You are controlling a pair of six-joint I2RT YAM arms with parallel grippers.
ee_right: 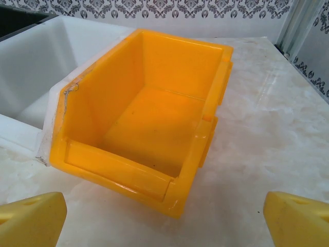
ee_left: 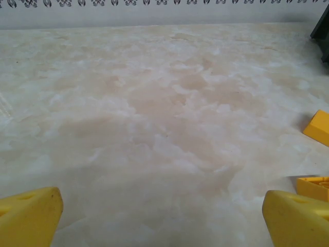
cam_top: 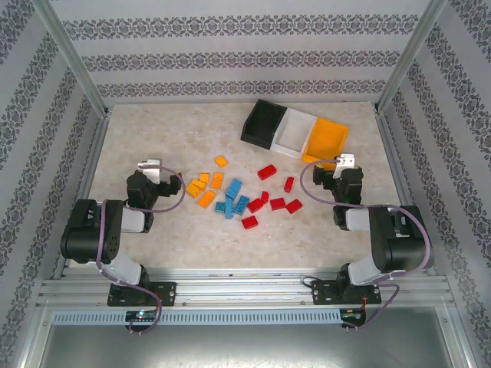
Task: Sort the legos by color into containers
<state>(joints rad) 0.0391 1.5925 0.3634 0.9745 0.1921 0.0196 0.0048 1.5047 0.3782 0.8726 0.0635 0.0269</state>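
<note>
The left gripper (cam_top: 151, 164) and right gripper (cam_top: 347, 159) are holding their jaws spread and empty, while the legos (cam_top: 234, 195) are lying scattered mid-tabletop (cam_top: 230, 249) and the containers (cam_top: 295, 130) are sitting toward its far right corner, the orange bin (ee_right: 149, 128) just beyond the right gripper.

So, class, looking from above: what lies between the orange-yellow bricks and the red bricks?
The blue bricks lie there, clustered between the orange-yellow bricks on the left and the red bricks on the right, as the top external view shows.
</note>
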